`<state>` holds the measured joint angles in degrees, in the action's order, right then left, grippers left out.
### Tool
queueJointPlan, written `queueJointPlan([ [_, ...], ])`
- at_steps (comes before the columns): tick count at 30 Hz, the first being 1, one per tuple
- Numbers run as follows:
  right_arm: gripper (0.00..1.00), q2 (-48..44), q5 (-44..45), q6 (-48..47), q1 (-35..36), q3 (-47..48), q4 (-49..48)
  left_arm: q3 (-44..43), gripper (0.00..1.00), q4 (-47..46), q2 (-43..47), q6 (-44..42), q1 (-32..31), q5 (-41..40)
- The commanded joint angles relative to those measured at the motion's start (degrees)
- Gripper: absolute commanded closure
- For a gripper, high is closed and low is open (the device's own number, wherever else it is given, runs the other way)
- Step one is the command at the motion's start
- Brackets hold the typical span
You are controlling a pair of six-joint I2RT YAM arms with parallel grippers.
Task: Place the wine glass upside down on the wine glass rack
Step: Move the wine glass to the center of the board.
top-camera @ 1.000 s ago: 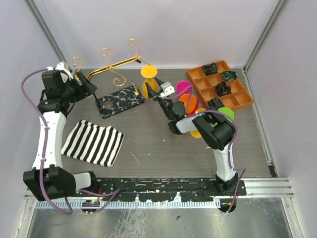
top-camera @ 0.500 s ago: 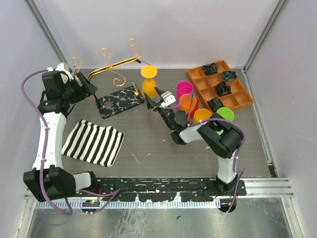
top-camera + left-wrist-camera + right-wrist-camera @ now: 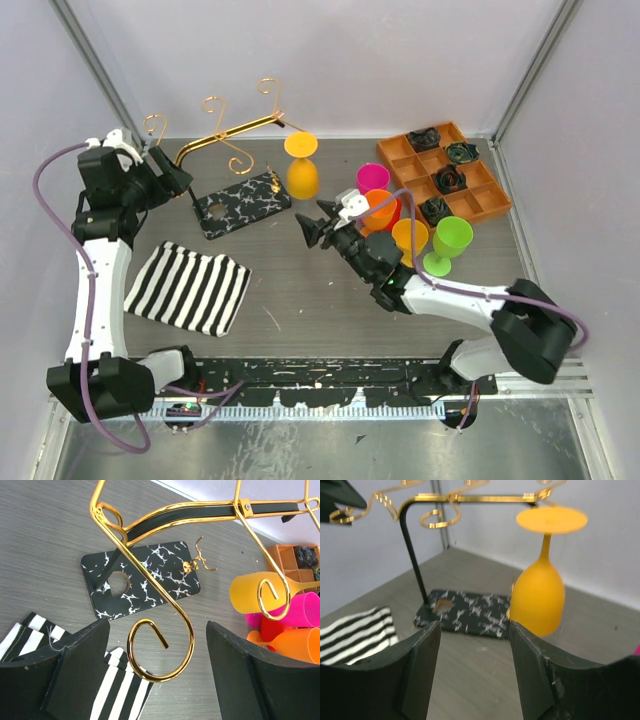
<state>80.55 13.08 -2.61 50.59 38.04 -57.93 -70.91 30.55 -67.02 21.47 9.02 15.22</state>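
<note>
While the wine glass (image 3: 301, 176) hangs upside down off the right end of the wine glass rack (image 3: 228, 131), by the table's (image 3: 330, 290) far edge, the right gripper (image 3: 311, 223) sits just beside it, jaws apart, empty.

Left wrist: left gripper (image 3: 156, 630) spread wide, a gold scroll hook (image 3: 161, 647) between its fingers (image 3: 75, 670), clear of both.

Right wrist: glass dangling foot-up, free.

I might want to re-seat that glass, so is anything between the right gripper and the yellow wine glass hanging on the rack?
Nothing visible. The wine glass hangs upside down from the wine glass rack ahead of the open right gripper, only bare tabletop between them; the marbled base lies off to the left.
</note>
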Motion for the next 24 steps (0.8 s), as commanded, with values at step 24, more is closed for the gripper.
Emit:
queueJointPlan([
  [24,0.09,-16.44,7.03,28.50,0.17,10.46,83.42,6.99,0.03,6.90,28.15,-10.98,-21.14,-15.39],
])
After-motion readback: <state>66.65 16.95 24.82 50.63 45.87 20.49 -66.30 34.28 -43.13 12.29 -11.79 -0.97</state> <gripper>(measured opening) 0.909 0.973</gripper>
